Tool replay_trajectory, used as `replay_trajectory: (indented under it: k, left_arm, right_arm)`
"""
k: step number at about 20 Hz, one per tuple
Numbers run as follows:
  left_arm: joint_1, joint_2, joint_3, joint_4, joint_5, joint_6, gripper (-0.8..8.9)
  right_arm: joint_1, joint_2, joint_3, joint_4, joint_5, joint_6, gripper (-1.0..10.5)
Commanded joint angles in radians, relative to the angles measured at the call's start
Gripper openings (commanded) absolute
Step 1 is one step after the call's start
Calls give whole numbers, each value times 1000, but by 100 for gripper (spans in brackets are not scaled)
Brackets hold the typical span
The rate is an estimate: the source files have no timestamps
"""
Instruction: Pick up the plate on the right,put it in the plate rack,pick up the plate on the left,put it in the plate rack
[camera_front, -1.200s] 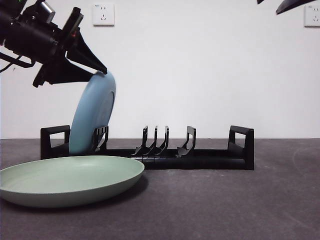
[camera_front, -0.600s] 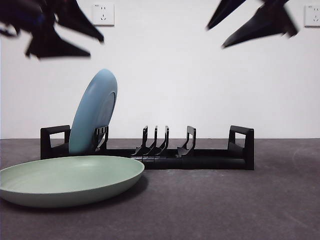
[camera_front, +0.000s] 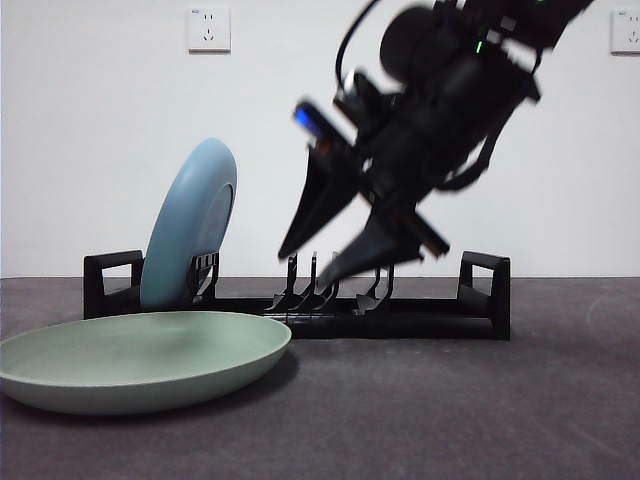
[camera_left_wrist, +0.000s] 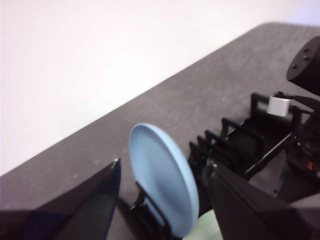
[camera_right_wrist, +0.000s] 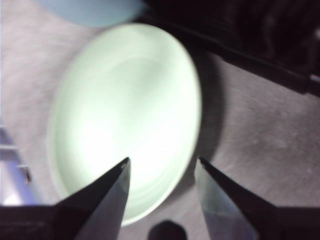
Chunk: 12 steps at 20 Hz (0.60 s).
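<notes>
Right tool (camera_front: 318, 255), jaws apart, above green plate (camera_front: 140, 358); blue plate (camera_front: 190, 225) upright in plate rack (camera_front: 430, 315).

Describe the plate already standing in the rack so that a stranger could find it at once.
Start at the long low black plastic plate rack at the back of the dark table. At one end of it a round pale blue plate stands on edge, leaning. The wide pale green plate in front of it lies flat on the table.

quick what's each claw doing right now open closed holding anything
Left claw: open, empty, up above the blue plate standing in the plate rack.
Right claw: open, empty, aimed at the green plate.
</notes>
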Motion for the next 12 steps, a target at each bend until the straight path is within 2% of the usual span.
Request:
replay_trajectory:
  k: [1,5,7,11,12]
  left_arm:
    - [-50,3,-3,-29,-73,46,287]
    - [-99,26,-3,-26,-95,46,287]
    - [-106,40,-3,-24,-105,46,287]
    - [-107,49,-3,-29,-121,46,287]
    - [-107,49,-3,-29,-121,46,286]
  right_arm:
    - [11,54,0,18,24,24,179]
    - [38,105,0,53,28,33,157]
    - [52,117,0,56,79,48,157]
    - [56,150,0,56,72,59,153]
    - [56,156,0,56,72,59,118]
